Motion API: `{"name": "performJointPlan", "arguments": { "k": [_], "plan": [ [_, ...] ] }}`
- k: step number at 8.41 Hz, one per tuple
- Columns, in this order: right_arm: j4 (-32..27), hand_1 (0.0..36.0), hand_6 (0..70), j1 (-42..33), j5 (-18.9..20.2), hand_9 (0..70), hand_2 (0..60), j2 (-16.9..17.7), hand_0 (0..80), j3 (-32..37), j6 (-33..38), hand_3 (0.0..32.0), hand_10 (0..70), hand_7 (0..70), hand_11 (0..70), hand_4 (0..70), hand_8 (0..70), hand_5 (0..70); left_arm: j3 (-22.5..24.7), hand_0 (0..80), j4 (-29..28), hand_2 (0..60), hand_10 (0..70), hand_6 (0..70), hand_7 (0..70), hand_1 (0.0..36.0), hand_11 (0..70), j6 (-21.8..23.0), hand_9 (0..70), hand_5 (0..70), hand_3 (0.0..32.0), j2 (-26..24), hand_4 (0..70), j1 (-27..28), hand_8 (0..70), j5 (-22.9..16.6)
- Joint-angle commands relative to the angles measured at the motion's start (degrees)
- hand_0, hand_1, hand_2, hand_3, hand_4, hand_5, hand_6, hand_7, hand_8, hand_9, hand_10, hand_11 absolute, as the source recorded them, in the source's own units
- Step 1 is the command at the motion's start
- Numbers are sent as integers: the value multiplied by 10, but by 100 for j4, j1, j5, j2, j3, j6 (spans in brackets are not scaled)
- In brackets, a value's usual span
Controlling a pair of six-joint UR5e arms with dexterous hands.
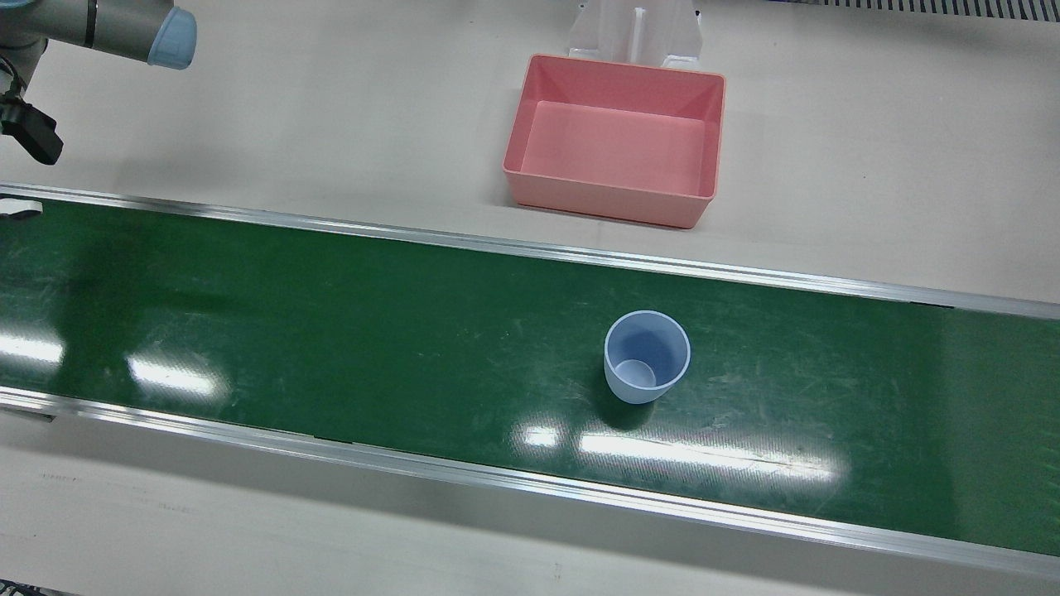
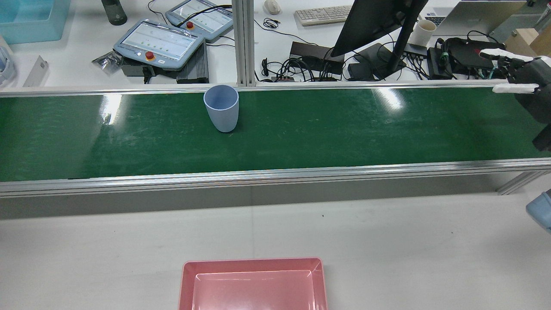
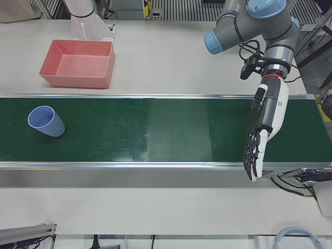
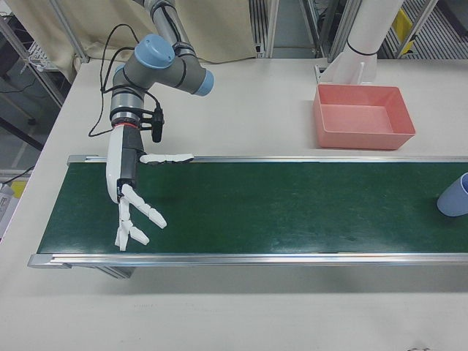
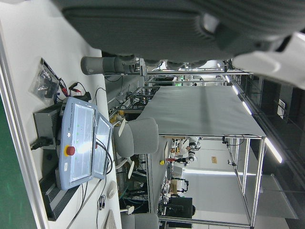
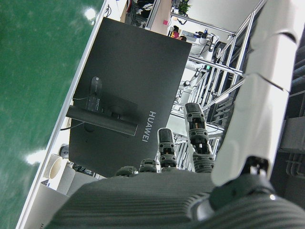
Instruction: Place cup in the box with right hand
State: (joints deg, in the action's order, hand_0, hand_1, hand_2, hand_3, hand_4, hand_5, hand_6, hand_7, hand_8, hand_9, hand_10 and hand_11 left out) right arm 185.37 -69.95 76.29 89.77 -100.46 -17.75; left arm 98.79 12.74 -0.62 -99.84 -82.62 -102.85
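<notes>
Cup (image 1: pixel 647 356) first: we see a pale blue plastic cup standing upright and empty on the green conveyor belt (image 1: pixel 331 331), mouth up, nothing touching it. Behind the belt, on the robot's side, a pink box (image 1: pixel 614 136) sits on the beige table (image 1: pixel 869 149), also empty, well apart from the cup. In the right-front view we find the right hand (image 4: pixel 131 201) hanging over the far end of the belt, a long way from the cup, its white fingers (image 4: pixel 146 212) spread wide and one stretched out sideways along the belt's rail; it holds nothing. In the left-front view the left hand (image 3: pixel 262 127) hangs over the opposite end of the belt, dark fingers (image 3: pixel 252 155) pointing down and loosely apart, also holding nothing. Beyond the belt we see a black monitor (image 2: pixel 379 21) and two teach pendants (image 2: pixel 159 43).
</notes>
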Motion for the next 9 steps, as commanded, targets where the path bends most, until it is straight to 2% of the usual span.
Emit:
{"name": "performJointPlan", "arguments": {
  "k": [1, 2, 3, 4, 5, 6, 7, 8, 9],
  "plan": [
    [-1, 163, 64, 8, 0, 66, 35, -3, 524, 0, 0, 0, 0, 269, 0, 117, 6, 49, 0, 0, 0, 0, 0, 0, 0, 0, 0, 0, 0, 0, 0, 0, 0, 0, 0, 2],
    [8, 190, 64, 25, 0, 67, 144, -3, 509, 0, 0, 0, 0, 274, 0, 83, 7, 49, 0, 0, 0, 0, 0, 0, 0, 0, 0, 0, 0, 0, 0, 0, 0, 0, 0, -7],
    [8, 163, 65, 34, -9, 67, 36, -3, 524, 0, 0, 0, 0, 276, 0, 119, 6, 49, 0, 0, 0, 0, 0, 0, 0, 0, 0, 0, 0, 0, 0, 0, 0, 0, 0, 2],
    [-9, 154, 64, 43, -17, 67, 1, -12, 527, 78, 9, 0, 0, 275, 0, 131, 7, 49, 0, 0, 0, 0, 0, 0, 0, 0, 0, 0, 0, 0, 0, 0, 0, 0, 0, 2],
    [-53, 164, 65, 35, -18, 66, 38, -73, 523, 201, 9, 0, 0, 277, 0, 119, 6, 49, 0, 0, 0, 0, 0, 0, 0, 0, 0, 0, 0, 0, 0, 0, 0, 0, 0, 2],
    [-367, 154, 65, 34, -26, 67, 0, -82, 530, 350, 0, 0, 0, 277, 0, 132, 7, 49, 0, 0, 0, 0, 0, 0, 0, 0, 0, 0, 0, 0, 0, 0, 0, 0, 0, 2],
    [-439, 152, 62, 34, -26, 67, 0, -82, 531, 378, 0, 0, 0, 259, 0, 126, 8, 50, 0, 0, 0, 0, 0, 0, 0, 0, 0, 0, 0, 0, 0, 0, 0, 0, 0, 2],
    [-440, 154, 60, 34, -26, 69, 31, -82, 523, 387, 0, 0, 0, 241, 0, 109, 11, 49, 0, 0, 0, 0, 0, 0, 0, 0, 0, 0, 0, 0, 0, 0, 0, 0, 0, 2],
    [-440, 145, 61, 43, -26, 69, 66, -82, 501, 387, -9, 0, 0, 260, 0, 111, 9, 43, 0, 0, 0, 0, 0, 0, 0, 0, 0, 0, 0, 0, 0, 0, 0, 0, 0, 2]
  ]
}}
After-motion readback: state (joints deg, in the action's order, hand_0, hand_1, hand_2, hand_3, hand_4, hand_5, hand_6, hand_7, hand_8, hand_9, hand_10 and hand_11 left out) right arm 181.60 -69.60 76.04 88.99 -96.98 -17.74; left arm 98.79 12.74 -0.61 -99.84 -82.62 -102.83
